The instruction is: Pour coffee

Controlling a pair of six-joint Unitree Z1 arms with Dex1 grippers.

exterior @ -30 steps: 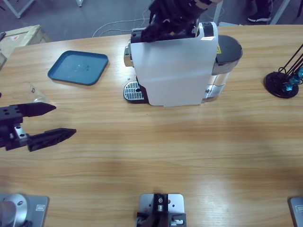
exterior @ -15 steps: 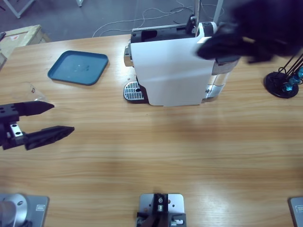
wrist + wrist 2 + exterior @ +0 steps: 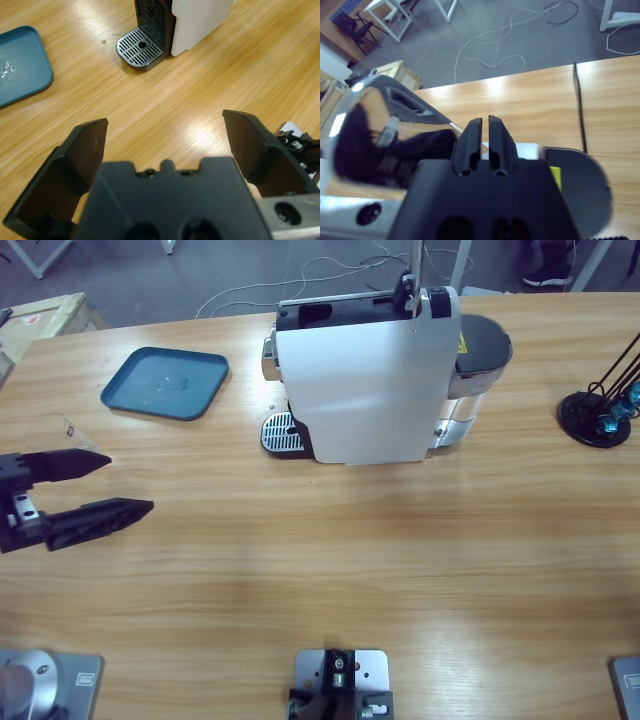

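Note:
A white coffee machine (image 3: 365,380) stands at the table's far middle, its drip grille (image 3: 282,432) facing left. My left gripper (image 3: 130,484) hovers open and holding nothing near the left edge. In the left wrist view, the left gripper (image 3: 167,125) points towards the grille (image 3: 141,46). A faint clear tumbler (image 3: 66,432) with a dark mark sits just behind the gripper. No coffee shows in it. My right gripper (image 3: 485,132) is shut above the machine's top (image 3: 577,185), beside its chrome lid (image 3: 375,135). It is outside the high view.
A blue tray (image 3: 165,382) lies left of the machine and also shows in the left wrist view (image 3: 20,65). A black stand (image 3: 598,412) with blue bits sits at the far right. Cables run over the floor behind the table.
The dark arm over the machine's top swung right and left the high view. My left gripper drifted slightly left, still open.

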